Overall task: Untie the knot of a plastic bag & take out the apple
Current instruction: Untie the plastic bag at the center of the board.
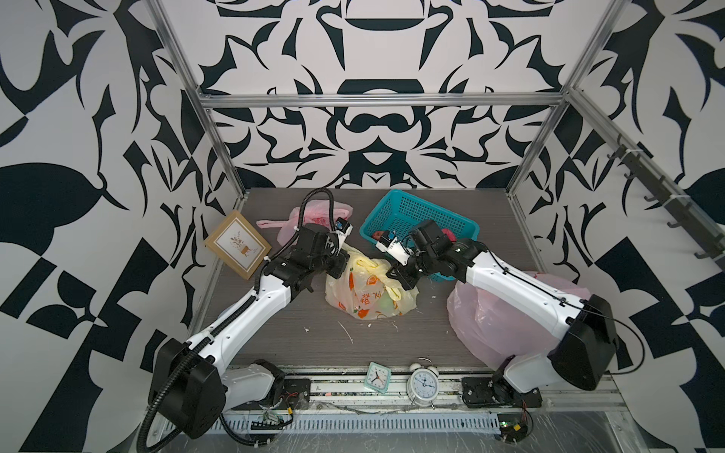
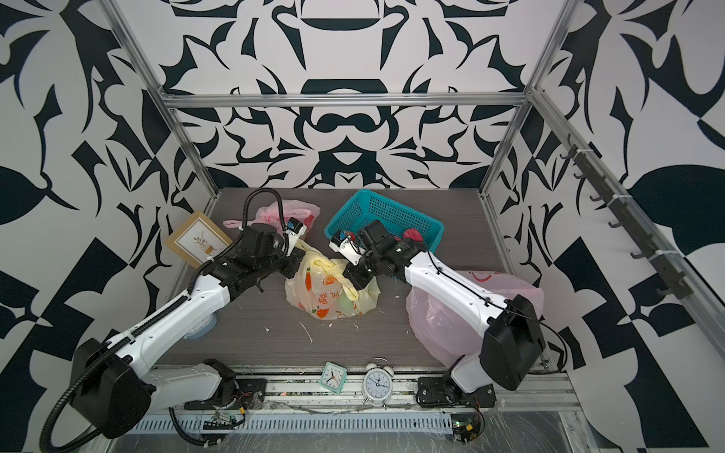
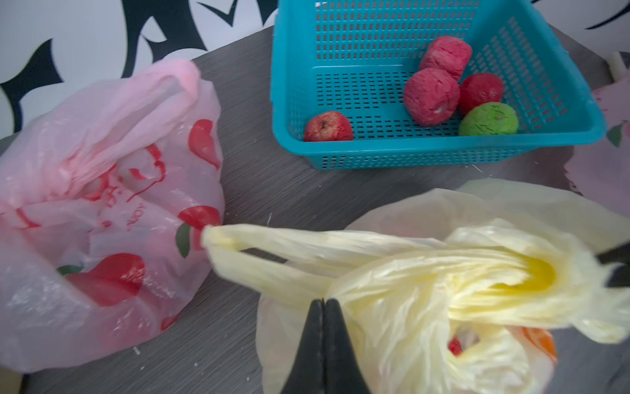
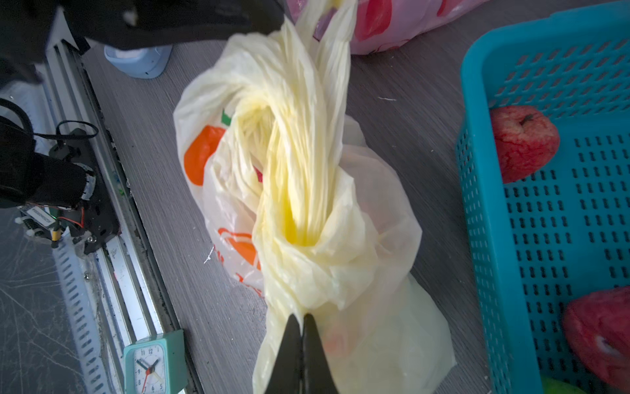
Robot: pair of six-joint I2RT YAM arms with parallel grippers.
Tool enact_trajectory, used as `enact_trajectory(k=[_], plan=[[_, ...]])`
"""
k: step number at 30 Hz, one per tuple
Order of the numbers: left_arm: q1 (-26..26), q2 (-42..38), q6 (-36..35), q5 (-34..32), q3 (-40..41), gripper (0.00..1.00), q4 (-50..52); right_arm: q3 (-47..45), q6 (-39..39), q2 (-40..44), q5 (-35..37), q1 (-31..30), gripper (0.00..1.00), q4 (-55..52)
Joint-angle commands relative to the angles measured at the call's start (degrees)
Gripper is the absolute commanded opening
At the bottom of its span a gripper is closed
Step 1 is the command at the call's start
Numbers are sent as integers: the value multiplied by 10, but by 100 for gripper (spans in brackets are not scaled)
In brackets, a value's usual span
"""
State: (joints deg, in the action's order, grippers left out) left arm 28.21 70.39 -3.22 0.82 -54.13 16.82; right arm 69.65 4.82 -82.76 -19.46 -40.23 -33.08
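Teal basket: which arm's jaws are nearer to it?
Right. The right jaws are shut on the yellow bag just in front of the teal basket; the left jaws grip the bag's opposite side, farther away.

— What's the plastic bag [image 1: 367, 292] like?
— Pale yellow and see-through, printed with orange fruit. It sits slumped on the bench [image 1: 274, 333], just on the near side of the teal basket [image 1: 435, 208].
— And the knot [image 4: 306, 235]?
— Not undone. The two twisted handles cross in a loose loop on top, toward the basket.
— The apple [image 2: 345, 304]?
— Inside the bag, only a pale green round blur through the plastic.
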Motion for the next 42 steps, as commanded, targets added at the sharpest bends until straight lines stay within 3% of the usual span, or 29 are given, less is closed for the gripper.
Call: enact_trajectory(k=[1,7,13,16,20,24,28,35,42], plan=[[-34,-25,52,-32,8,0,-20,-27,-54,45,48,-2,0,10],[-121,-70,115,-16,46,0,-57,-101,-123,106,145,-2,0,26],[-194,-72,146,28,57,0,-73,-190,-156,197,155,-2,0,77],[-216,-65,151,40,57,0,-81,-209,-150,236,138,-2,0,78],[-223,-45,154,57,53,0,-103,-241,-128,267,14,-2,0,131],[-222,-7,161,97,38,0,-120,-242,-117,249,-94,-15,1,161],[-222,22,163,126,10,0,-130,-226,-104,206,-99,-66,2,162],[-218,73,172,167,-38,0,-157,-180,-79,88,-1,-177,2,158],[-188,105,166,183,-91,0,-170,-163,-79,69,82,-194,3,214]])
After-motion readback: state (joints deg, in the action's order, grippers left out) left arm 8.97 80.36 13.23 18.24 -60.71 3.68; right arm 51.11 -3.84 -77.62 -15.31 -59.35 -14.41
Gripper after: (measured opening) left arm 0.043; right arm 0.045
